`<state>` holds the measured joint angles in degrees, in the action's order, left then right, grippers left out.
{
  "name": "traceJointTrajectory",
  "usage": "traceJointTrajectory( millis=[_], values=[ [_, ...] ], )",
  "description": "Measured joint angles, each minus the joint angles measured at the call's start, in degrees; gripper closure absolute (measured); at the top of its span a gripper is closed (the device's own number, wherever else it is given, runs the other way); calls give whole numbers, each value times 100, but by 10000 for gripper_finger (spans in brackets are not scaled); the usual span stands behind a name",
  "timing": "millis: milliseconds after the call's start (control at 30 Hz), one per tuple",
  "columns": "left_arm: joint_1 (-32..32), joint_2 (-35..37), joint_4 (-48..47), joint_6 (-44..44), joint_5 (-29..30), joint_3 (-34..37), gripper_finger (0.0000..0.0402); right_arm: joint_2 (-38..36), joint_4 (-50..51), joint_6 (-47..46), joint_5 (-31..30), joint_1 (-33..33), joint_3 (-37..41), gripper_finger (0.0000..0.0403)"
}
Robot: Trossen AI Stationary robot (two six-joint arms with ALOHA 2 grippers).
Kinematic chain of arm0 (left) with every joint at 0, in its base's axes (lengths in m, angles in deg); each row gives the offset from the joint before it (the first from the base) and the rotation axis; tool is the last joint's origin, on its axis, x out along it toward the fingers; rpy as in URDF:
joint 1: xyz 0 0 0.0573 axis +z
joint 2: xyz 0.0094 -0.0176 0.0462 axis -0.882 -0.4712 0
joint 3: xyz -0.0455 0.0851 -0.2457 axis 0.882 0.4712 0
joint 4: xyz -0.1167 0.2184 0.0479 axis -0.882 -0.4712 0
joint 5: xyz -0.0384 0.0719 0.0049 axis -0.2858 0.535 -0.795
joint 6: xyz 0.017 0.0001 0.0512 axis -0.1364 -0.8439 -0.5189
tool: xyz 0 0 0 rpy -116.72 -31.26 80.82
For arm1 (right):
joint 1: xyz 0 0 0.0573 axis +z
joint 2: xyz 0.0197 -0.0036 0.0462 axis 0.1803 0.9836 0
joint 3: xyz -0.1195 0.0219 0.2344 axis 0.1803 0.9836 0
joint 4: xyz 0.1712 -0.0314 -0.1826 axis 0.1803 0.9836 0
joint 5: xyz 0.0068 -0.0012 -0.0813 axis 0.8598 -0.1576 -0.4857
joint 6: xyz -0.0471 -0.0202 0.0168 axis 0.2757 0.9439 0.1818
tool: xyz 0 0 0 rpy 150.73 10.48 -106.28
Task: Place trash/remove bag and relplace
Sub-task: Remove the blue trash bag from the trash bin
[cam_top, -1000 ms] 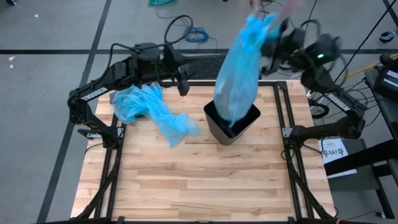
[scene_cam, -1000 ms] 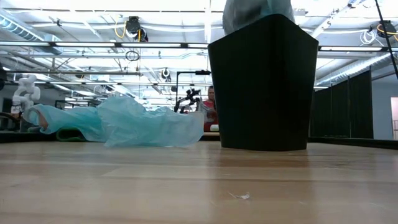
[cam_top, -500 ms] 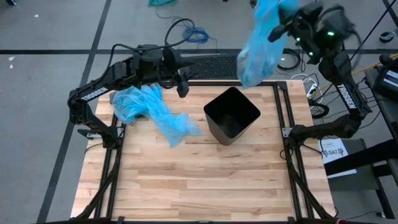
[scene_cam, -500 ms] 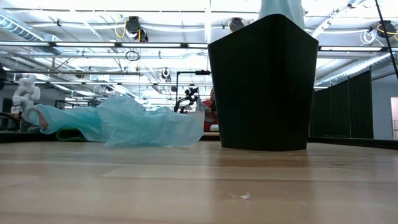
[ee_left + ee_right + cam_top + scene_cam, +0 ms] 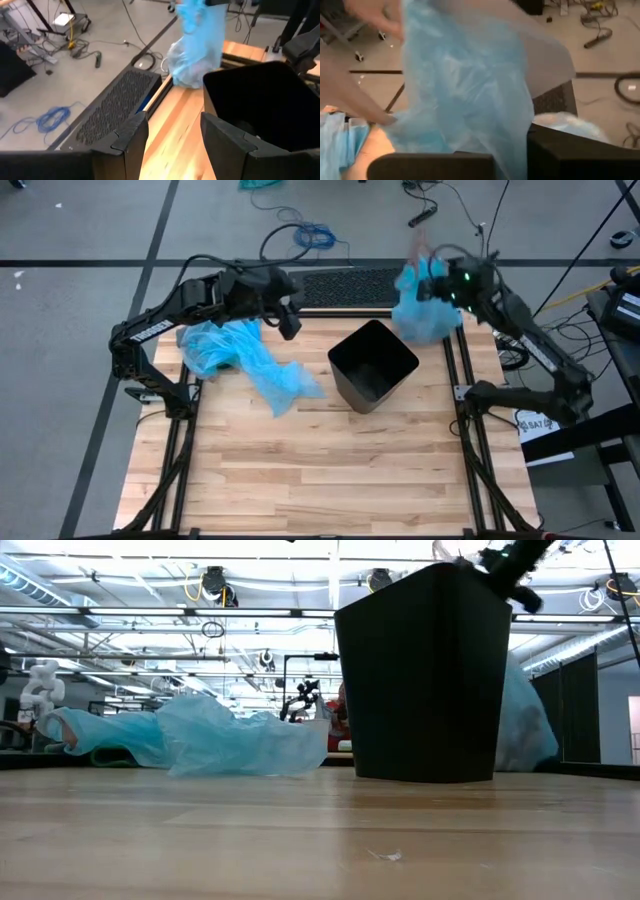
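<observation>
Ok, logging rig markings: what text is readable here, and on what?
"SA7", as best it reads: white label beside the table, off its right edge.
White lettering on the left arm: too small to read.
Blue bag in the right gripper: no print visible.

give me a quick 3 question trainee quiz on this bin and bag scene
1. True or false: the black bin has a bag inside it.
2. Which end effector holds the full blue bag: A left, B right?
3. Fill in: the spare blue bags lie on the table's ____ side in the high view.

Key: 1 false, it looks bare inside. 2 B, the right end effector holds it at the table's far right corner. 3 left, below the left end effector.
</observation>
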<state>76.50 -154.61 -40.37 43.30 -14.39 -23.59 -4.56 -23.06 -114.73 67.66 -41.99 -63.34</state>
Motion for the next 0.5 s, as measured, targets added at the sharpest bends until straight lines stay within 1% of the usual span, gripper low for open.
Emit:
traceJointTrajectory(
  millis=[100, 133, 233, 400, 500],
  values=[
    [2, 0, -109, 70, 2, 0, 217, -554, 58, -313, 66, -133, 673, 403],
    [12, 0, -145, 70, 2, 0, 217, -703, 182, -348, 175, -164, 878, 403],
    [121, 25, -299, 73, -1, 2, 217, -934, 453, -687, 292, -166, 1273, 403],
    [321, 88, -461, 110, 13, 5, 217, -847, 1442, -901, 314, -132, 1604, 403],
    [473, 94, -585, 94, 0, 9, 217, -733, 2193, -893, 505, 28, 1614, 403]
  ],
)
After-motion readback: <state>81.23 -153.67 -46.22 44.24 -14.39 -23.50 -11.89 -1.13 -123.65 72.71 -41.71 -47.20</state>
